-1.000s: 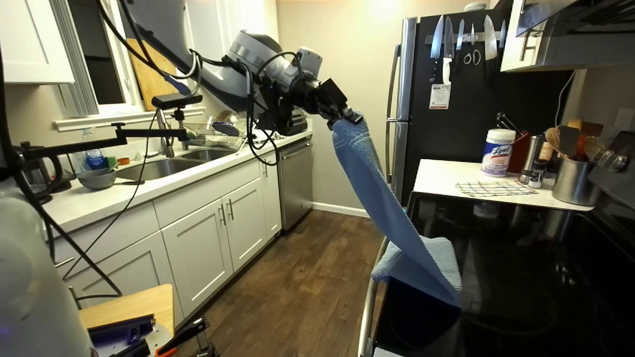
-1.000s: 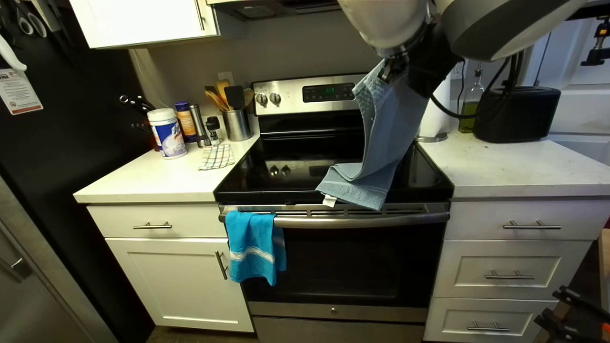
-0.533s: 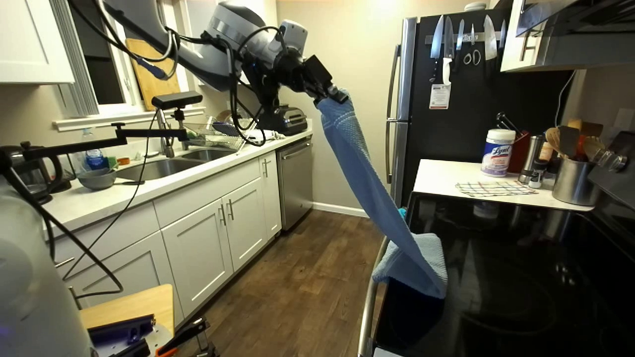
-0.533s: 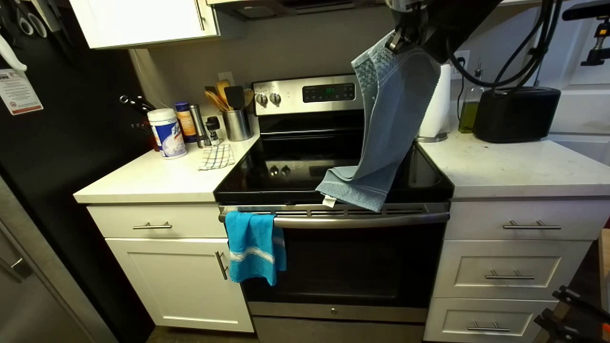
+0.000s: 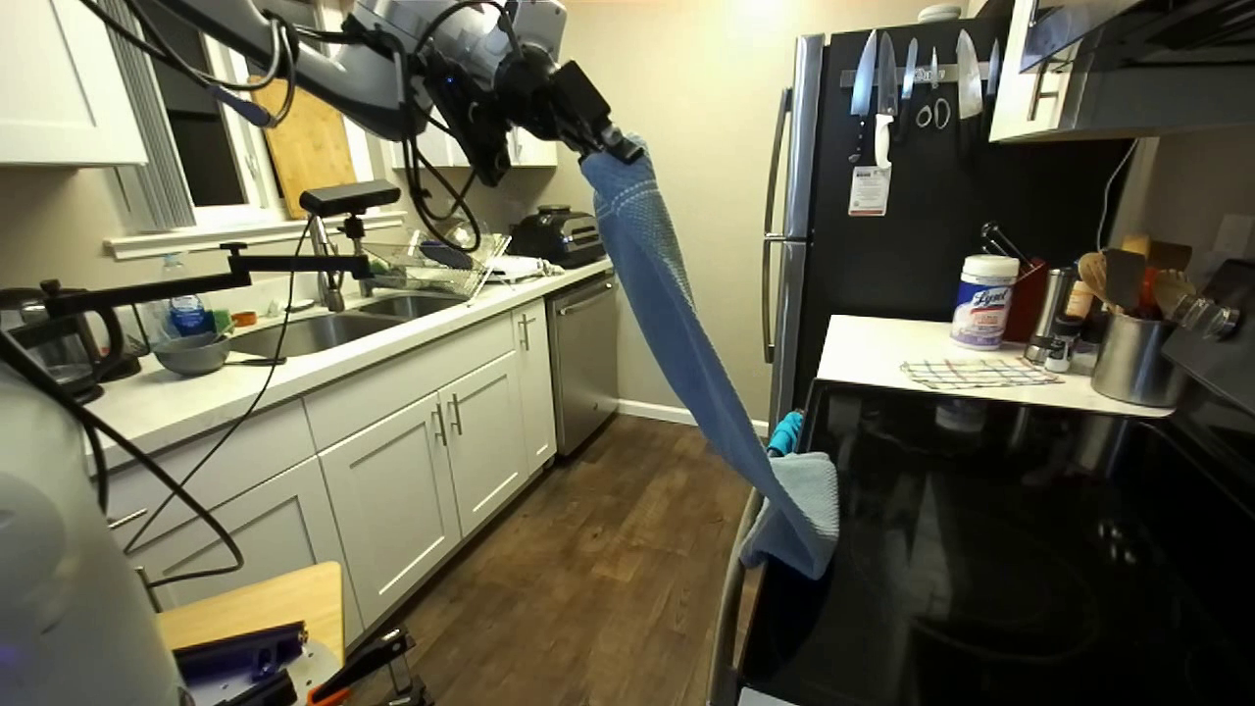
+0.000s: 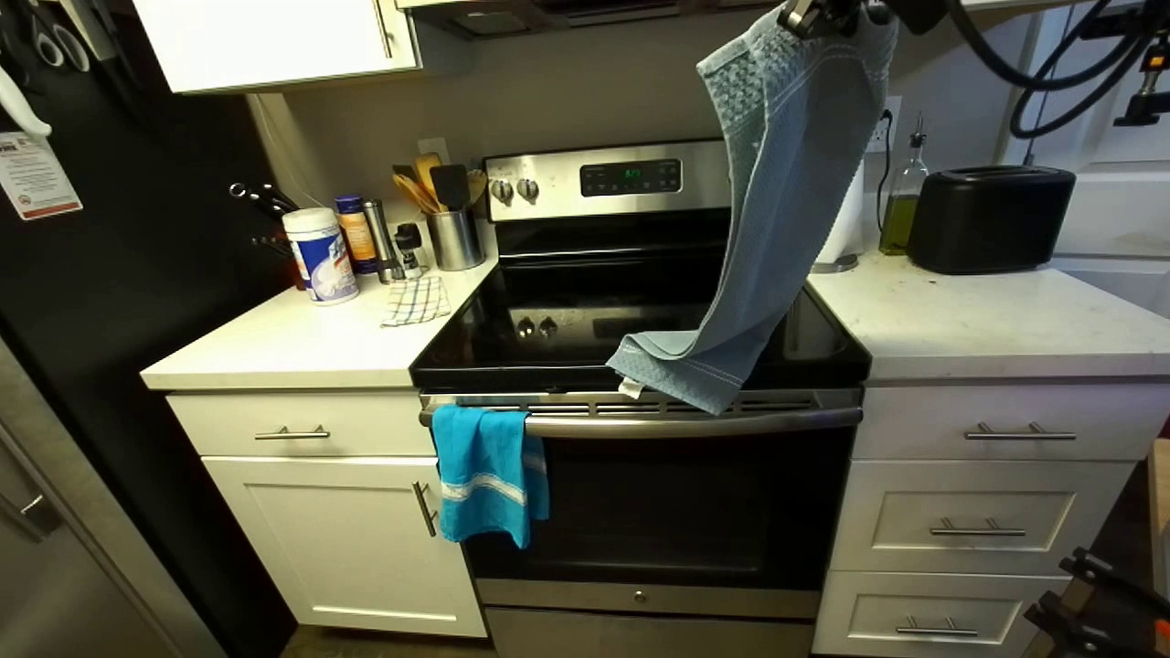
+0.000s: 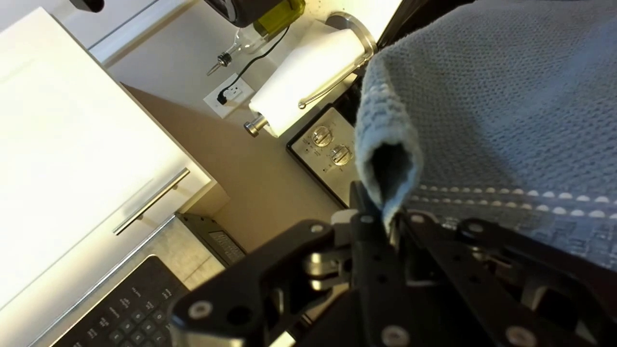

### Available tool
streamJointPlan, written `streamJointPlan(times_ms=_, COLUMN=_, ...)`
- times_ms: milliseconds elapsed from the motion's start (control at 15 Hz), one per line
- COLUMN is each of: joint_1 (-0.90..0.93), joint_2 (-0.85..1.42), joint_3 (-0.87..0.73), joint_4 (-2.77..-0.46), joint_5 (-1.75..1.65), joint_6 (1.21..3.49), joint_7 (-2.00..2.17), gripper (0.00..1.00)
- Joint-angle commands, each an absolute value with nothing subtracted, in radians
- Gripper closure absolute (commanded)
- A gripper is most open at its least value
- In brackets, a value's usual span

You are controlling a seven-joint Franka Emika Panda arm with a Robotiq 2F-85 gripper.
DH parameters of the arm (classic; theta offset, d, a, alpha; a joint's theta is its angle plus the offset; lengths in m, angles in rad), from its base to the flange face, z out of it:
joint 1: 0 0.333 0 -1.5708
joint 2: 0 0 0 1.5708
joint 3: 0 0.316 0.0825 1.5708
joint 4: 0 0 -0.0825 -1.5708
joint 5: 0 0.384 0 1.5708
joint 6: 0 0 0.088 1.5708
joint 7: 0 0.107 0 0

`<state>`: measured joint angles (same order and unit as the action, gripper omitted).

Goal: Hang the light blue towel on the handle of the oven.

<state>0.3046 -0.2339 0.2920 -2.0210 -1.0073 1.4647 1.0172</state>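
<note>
The light blue towel (image 5: 667,314) stretches from my gripper (image 5: 616,149) down to the stove's front edge. My gripper is shut on its upper end, high above and in front of the stove. The towel's lower end is folded on the black cooktop's front edge, with a white tag showing; the towel also shows in an exterior view (image 6: 777,201). The lower corner hangs just above the steel oven handle (image 6: 695,426); I cannot tell whether it touches. In the wrist view, the towel (image 7: 496,106) is pinched between the fingertips (image 7: 389,217).
A bright blue towel (image 6: 484,475) hangs on the handle's left part. The cooktop (image 5: 961,549) is black glass. Lysol tub (image 6: 320,256) and utensil holder (image 6: 454,239) stand on one counter; toaster (image 6: 992,219), oil bottle (image 6: 905,196) and paper towel roll (image 6: 841,219) on another.
My gripper has moved up and away from the stove, still holding the towel. The towel is drawn longer, and less of it lies on the cooktop. Its lower front corner has barely moved.
</note>
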Motion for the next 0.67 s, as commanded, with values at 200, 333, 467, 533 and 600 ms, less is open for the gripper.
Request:
streamJointPlan(times_ms=200, joint_1=0.302, joint_2=-0.311, joint_3=0.326, joint_4=-2.005, joint_5=-0.975, joint_6=1.374, joint_7=0.964, gripper=0.99)
streamJointPlan(times_ms=333, joint_1=0.299, joint_2=-0.330, joint_3=0.322, joint_4=-1.997, joint_5=-0.969, joint_6=1.370, joint_7=0.966, gripper=0.99)
streamJointPlan(times_ms=467, joint_1=0.296, joint_2=-0.350, joint_3=0.314, joint_4=-1.985, joint_5=-0.952, joint_6=1.374, joint_7=0.964, gripper=0.99)
streamJointPlan(times_ms=533, joint_1=0.294, joint_2=-0.360, joint_3=0.307, joint_4=-1.979, joint_5=-0.938, joint_6=1.381, joint_7=0.963, gripper=0.99)
streamJointPlan(times_ms=600, joint_1=0.291, joint_2=-0.367, joint_3=0.302, joint_4=-1.972, joint_5=-0.927, joint_6=1.382, joint_7=0.964, gripper=0.99)
